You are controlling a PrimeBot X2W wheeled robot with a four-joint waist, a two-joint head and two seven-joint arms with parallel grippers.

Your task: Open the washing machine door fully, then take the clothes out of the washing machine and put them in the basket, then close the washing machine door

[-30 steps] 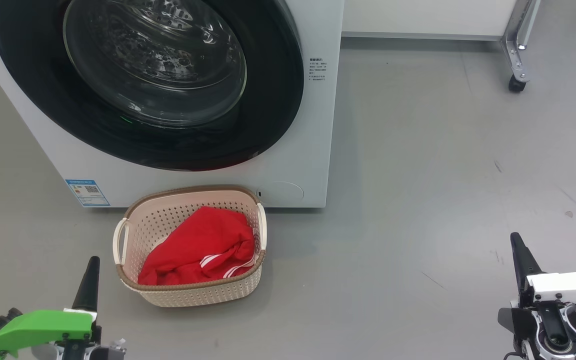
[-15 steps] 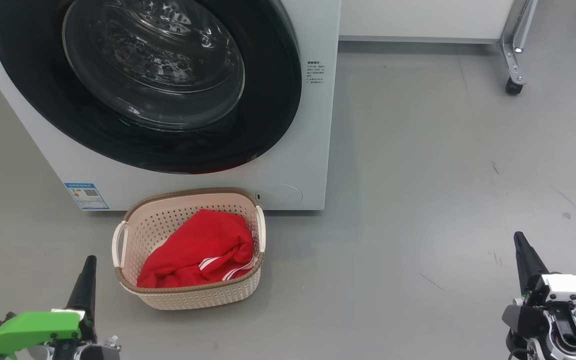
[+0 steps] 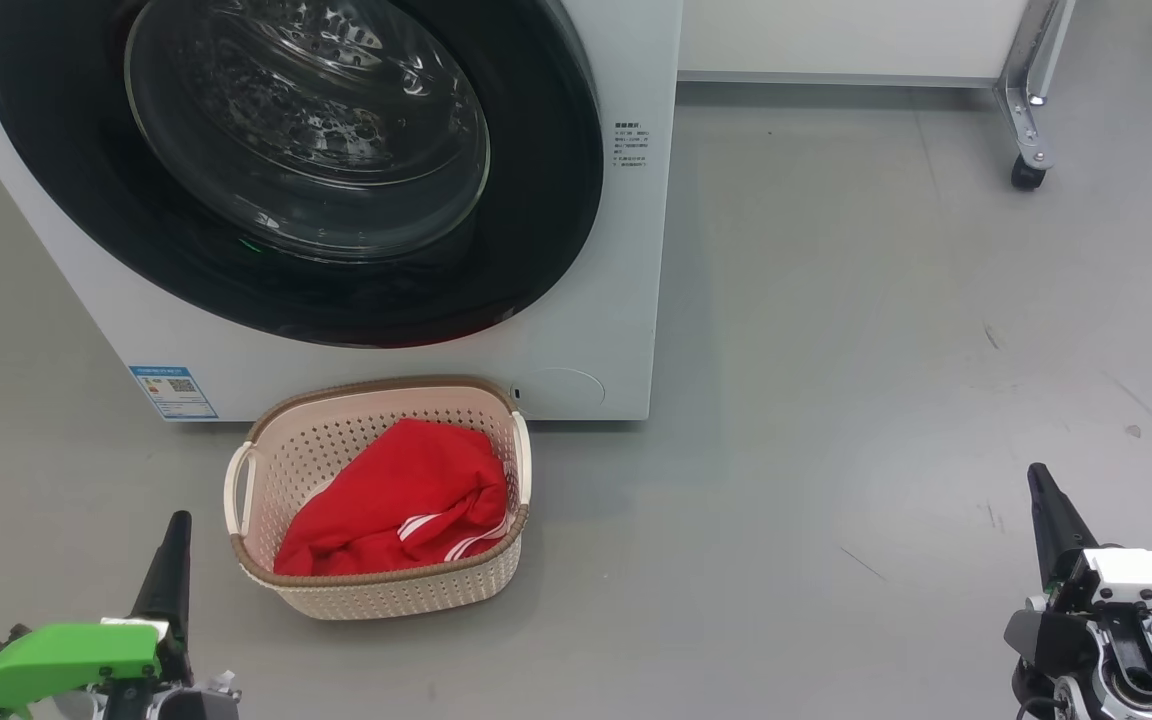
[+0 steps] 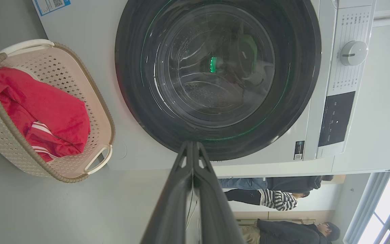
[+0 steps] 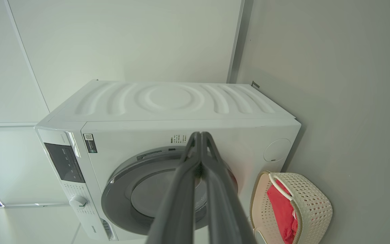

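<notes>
Washing machine door (image 3: 306,140) closed flat against washing machine (image 3: 586,340). Red clothes (image 3: 396,500) lie in basket (image 3: 386,595) on floor, just before machine. Left claw (image 3: 176,530) and right claw (image 3: 1039,482) pressed together, holding nothing, well apart from door. Task seems complete; no red seen through glass.

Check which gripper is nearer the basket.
Left. The left gripper sits just left of the basket, by its front corner, not touching. The right gripper is far off to its right, across the floor.
</notes>
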